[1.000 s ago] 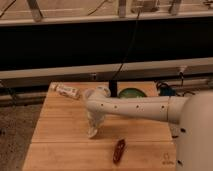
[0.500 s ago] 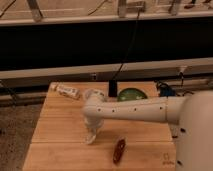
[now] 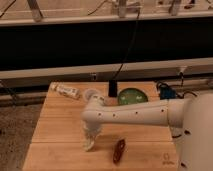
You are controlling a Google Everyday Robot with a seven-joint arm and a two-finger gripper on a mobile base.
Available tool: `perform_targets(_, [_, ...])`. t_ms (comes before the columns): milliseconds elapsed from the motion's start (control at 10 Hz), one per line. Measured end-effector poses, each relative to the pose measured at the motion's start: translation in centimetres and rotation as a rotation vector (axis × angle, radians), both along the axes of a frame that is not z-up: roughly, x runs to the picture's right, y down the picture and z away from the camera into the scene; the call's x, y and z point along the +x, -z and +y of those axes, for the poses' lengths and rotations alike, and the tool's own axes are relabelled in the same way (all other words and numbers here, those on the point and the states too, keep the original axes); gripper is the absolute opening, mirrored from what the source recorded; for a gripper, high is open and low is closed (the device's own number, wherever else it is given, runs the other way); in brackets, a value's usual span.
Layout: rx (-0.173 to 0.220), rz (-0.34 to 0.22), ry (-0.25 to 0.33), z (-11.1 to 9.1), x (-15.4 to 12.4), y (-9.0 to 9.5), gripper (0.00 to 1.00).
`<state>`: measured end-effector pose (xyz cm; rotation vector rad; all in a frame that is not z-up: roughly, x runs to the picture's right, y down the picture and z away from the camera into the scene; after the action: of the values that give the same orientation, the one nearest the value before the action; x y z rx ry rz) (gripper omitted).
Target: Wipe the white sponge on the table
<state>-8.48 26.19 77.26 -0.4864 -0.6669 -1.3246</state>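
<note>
My gripper hangs from the white arm and points down at the front left part of the light-brown wooden table. A small off-white lump, the white sponge, sits at the gripper's tip and touches the tabletop. The gripper is shut on it. The gripper body hides only the top of the sponge.
A dark brown oblong object lies just right of the gripper. At the back stand a white labelled tube, a translucent cup, a black block and a green round dish. A logo mark is at the front right corner.
The gripper has moved toward the table's front edge and slightly left, and the sponge has stayed at its tip.
</note>
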Motion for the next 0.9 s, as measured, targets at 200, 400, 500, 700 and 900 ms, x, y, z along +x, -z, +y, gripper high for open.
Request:
perform_targets(200, [-0.011, -0.049, 0.025, 0.7, -2.2, 0.4, 0.0])
perform_targets(400, [-0.022, -0.101, 0.055, 1.3, -4.3, 0.8, 0.0])
perform_targets(500, [-0.027, -0.121, 0.067, 1.5, -5.2, 0.7, 0.0])
perform_targets(700, [-0.03, -0.164, 0.096, 1.4, -7.5, 0.7, 0.0])
perform_targets(900, [-0.016, -0.196, 0.117, 0.2, -9.2, 0.6, 0.0])
